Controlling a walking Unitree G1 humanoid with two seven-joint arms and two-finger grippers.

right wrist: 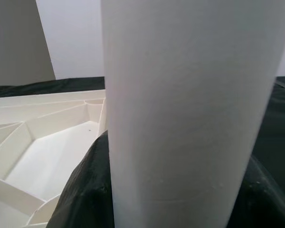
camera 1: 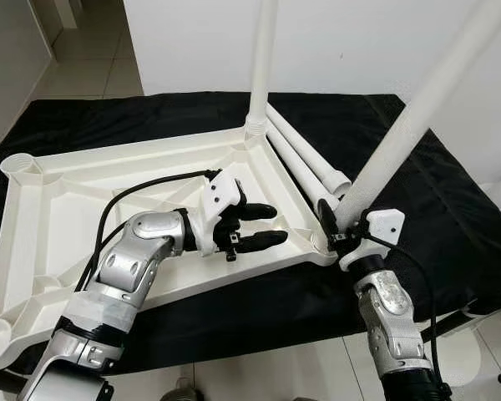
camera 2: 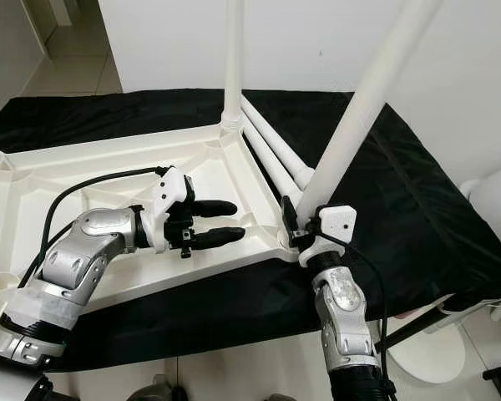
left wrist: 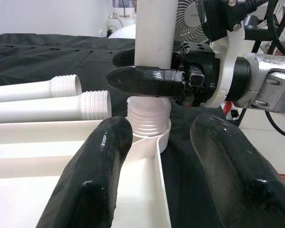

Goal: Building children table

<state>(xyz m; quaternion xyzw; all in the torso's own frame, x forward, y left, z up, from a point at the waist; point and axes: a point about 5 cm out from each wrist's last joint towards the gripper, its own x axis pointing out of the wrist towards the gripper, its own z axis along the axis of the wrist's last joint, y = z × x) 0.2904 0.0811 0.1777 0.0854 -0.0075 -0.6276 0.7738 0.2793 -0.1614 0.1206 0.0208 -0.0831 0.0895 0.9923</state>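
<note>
Two loose legs [camera 1: 305, 163] are laid side by side on the black cloth [camera 1: 451, 217], just beside the tabletop's right edge, threaded ends toward the robot. The white tabletop [camera 1: 83, 200] is laid upside down on the cloth, ribs up, with round sockets at its corners. At 12 o'clock of the scene, an upright leg [camera 1: 262, 58] is seated in the far corner socket. At 3 o'clock, a tilted leg [camera 1: 426, 100] is set with its threaded foot at the near right corner socket [left wrist: 147, 130], leaning away toward 1 o'clock.

The right gripper [camera 1: 338, 227] is closed around this tilted leg just above the socket; in the right wrist view the white tube is seen clasped between the two black fingers [right wrist: 85, 190]. In the left wrist view one right finger [left wrist: 142, 80] is seen wrapped across the tube above its thread.

The left gripper [camera 1: 263, 227] is held over the tabletop's inner panel at 9 o'clock of that socket, pointed toward it, its fingers [left wrist: 95, 175] spread apart with nothing between them, apart from the leg.

A fan [left wrist: 190, 14] is seen beyond the cloth in the left wrist view.
</note>
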